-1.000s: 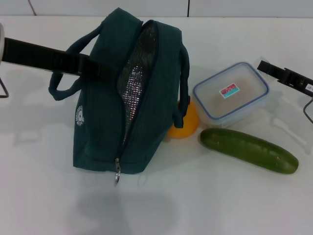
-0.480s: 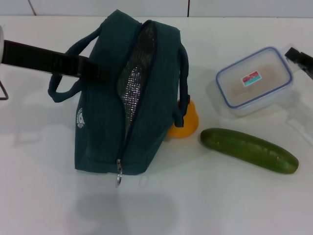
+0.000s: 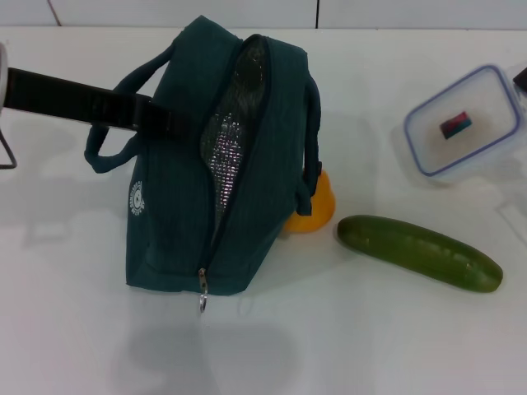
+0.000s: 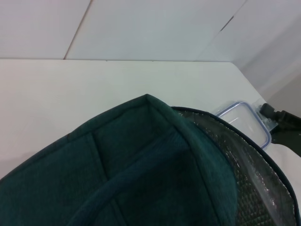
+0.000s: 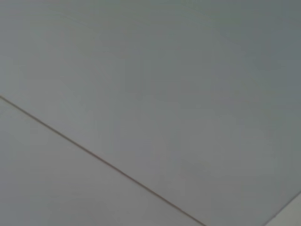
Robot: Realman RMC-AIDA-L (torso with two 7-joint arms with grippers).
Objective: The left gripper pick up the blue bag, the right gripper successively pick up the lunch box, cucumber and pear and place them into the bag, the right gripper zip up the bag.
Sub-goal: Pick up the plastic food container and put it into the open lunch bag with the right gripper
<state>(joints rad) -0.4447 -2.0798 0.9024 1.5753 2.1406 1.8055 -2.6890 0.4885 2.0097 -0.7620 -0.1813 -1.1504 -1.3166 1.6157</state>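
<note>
The blue bag (image 3: 206, 164) stands on the white table with its zipper open and the silver lining showing. My left gripper (image 3: 156, 119) reaches in from the left and is shut on the bag's upper edge by the handle. The clear lunch box (image 3: 463, 122) with a blue rim hangs tilted in the air at the far right, held by my right gripper (image 3: 521, 78) at the picture's edge. The left wrist view shows the box (image 4: 242, 120) and the right gripper (image 4: 282, 123) beyond the bag's rim (image 4: 188, 136). The green cucumber (image 3: 418, 253) lies right of the bag. The yellow-orange pear (image 3: 313, 206) sits against the bag's right side, partly hidden.
The bag's zipper pull (image 3: 202, 302) hangs at its near end. A thin dark cable of my left arm shows at the left edge. The right wrist view shows only a grey wall with a seam (image 5: 108, 162).
The lunch box has left the table beside the pear and moved up and to the right with my right gripper, tilting as it went. The bag, cucumber and pear stayed put.
</note>
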